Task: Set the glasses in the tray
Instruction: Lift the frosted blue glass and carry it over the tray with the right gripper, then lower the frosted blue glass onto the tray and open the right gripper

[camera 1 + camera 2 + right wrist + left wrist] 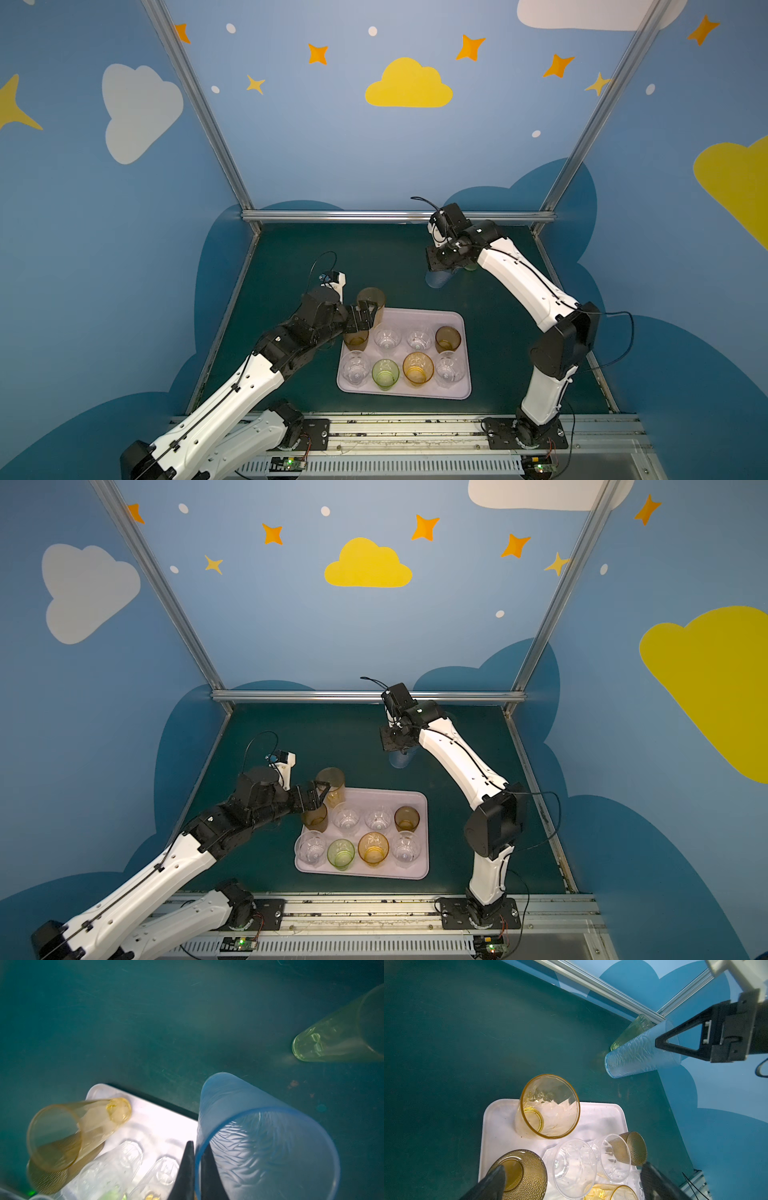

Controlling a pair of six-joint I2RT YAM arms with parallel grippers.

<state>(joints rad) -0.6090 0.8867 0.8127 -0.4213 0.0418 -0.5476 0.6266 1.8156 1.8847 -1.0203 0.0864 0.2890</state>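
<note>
1. Lilac-pink plastic lying flat toward 6 o'clock on the dark green mat [332, 266]: the tray [415, 318], showing in both top views and holding nine of the glasses upright.
2. Standing along its 12 o'clock row, going from 9 to 3 o'clock: a brown tumbler [356, 340] half hidden under the left arm, a clear tumbler [387, 338], a second clear tumbler [418, 338], a second brown tumbler [447, 338].
3. Filling the 6 o'clock row in the same order: a third clear tumbler [356, 368], a green tumbler [385, 374], an amber tumbler [418, 369], a fourth clear tumbler [449, 369].
4. Rising at the tray's 11 o'clock corner: the tall yellow tumbler [371, 301], upright, its base sitting inside the rim in the left wrist view.
5. Hovering at about 8 o'clock of that yellow tumbler, above the first brown one: the left gripper [366, 319], jaws spread wide and gripping nothing, both fingers [492, 1184] staying clear of the yellow glass.
6. Reaching down at about 1 o'clock from the tray, well apart from it: the right gripper [197, 1147], clenched on the rim of the pale blue tumbler [259, 1147], one finger going inside the wall and one outside.
7. Not showing whether that blue tumbler's base is touching the mat.
8. Standing on the mat at about 2 o'clock of the blue one: the tall green tumbler [631, 1032], mostly hidden behind the right arm in the top views.
</note>
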